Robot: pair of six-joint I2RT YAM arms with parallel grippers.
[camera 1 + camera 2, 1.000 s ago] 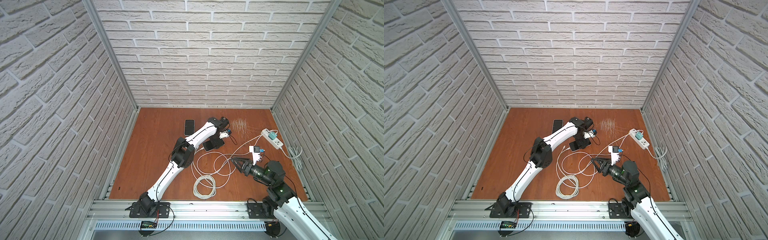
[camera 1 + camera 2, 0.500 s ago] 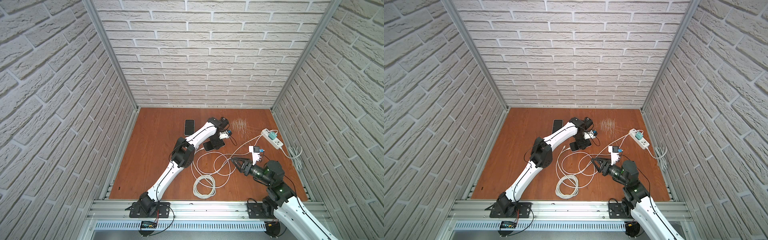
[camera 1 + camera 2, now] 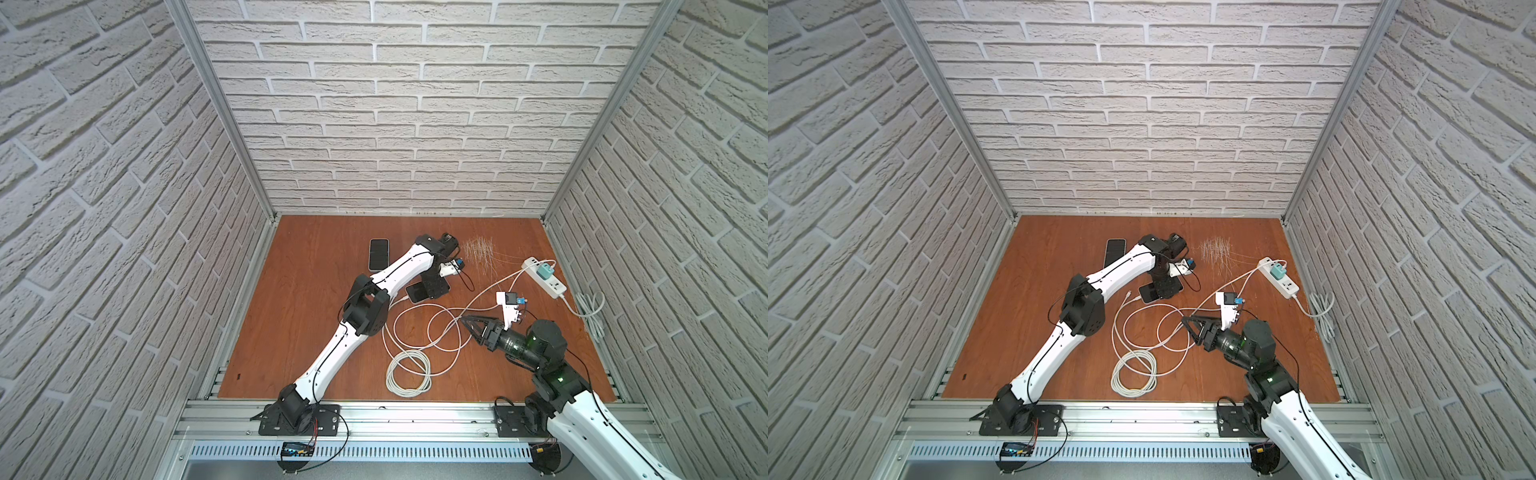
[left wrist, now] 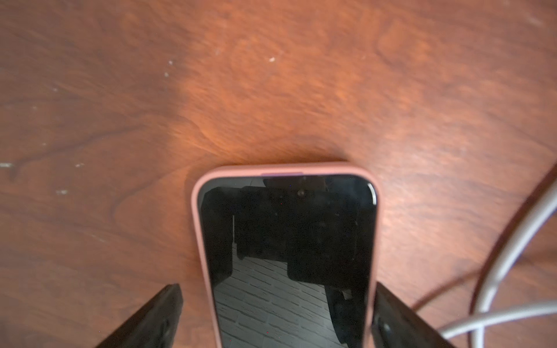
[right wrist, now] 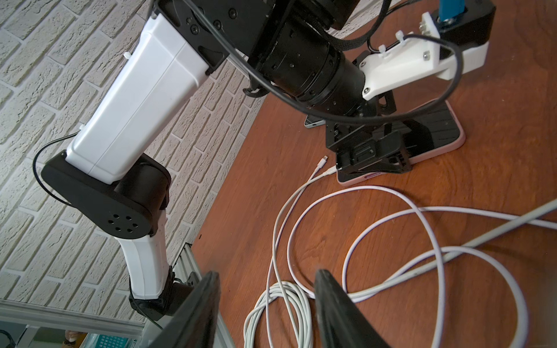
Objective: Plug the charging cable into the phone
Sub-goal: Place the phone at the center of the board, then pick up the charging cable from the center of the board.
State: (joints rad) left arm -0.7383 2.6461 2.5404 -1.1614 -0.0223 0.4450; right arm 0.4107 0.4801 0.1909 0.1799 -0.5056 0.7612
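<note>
**Phone straddled, plug in its end**

The pink-cased phone (image 4: 286, 256) is seen flat on the bench (image 3: 316, 291), screen up, near its middle. It is straddled by the left gripper (image 4: 277, 289), jaws spread wide. A clear gap is shown at one finger, while whether the other touches the case cannot be told. The cable (image 5: 366, 187) is sprawled in loose white loops across the bench. One plug is seen inserted in the phone's end, another lying bare just beside it. The right gripper (image 5: 268, 272) is held low over those loops, jaws apart, nothing between them. A second phone (image 3: 379, 254) is spotted further back, beside the left arm.
</note>
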